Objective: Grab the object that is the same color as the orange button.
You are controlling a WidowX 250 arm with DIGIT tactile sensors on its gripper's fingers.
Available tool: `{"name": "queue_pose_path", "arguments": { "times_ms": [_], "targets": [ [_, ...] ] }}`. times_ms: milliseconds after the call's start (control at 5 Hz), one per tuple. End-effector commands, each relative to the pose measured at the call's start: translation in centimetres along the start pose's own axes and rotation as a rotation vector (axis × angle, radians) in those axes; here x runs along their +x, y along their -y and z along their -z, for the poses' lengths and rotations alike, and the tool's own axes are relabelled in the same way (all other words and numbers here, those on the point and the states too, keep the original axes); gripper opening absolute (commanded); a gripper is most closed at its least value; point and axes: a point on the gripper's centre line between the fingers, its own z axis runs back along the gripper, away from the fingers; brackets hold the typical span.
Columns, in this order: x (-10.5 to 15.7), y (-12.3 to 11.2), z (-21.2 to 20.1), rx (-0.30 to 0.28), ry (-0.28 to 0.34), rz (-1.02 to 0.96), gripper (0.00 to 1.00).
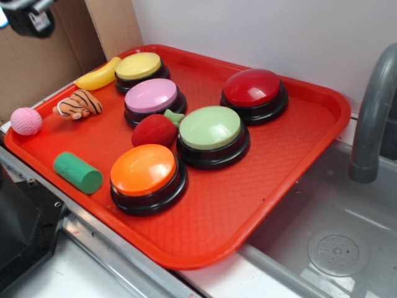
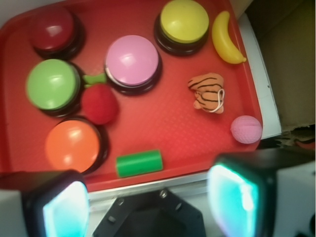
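Observation:
The small orange tiger toy [image 1: 79, 104] with black stripes lies on the left part of the red tray [image 1: 298, 143], between the pink ball and the pink button. In the wrist view the tiger toy [image 2: 208, 92] is at the upper right. The orange button [image 1: 145, 174] stands at the tray's front; it shows at the left in the wrist view [image 2: 72, 144]. My gripper [image 2: 148, 200] hangs high above the tray's front-left edge, open and empty, with its pads [image 2: 66, 210] wide apart. Only a part of it [image 1: 28, 15] shows at the exterior view's top left.
On the tray are a yellow button [image 1: 140, 69], pink button [image 1: 153, 99], green button [image 1: 211, 133], red button [image 1: 254, 92], a banana [image 1: 98, 76], a red strawberry [image 1: 155, 129], a green cylinder [image 1: 77, 172] and a pink ball [image 1: 26, 121]. A sink and grey faucet [image 1: 372, 112] are at the right.

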Motion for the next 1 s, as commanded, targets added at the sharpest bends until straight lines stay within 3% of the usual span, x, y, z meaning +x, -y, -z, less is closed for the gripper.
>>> {"name": "queue_pose_path", "arguments": {
  "times_ms": [0,400,800],
  "targets": [
    [3.0,-4.1,3.4,0.068,0.074,-0.156,1.00],
    [5.3,-7.1,9.9,0.135,0.107,-0.243,1.00],
    [5.8,-8.1,14.8,0.151,0.112,-0.277,1.00]
  ]
}}
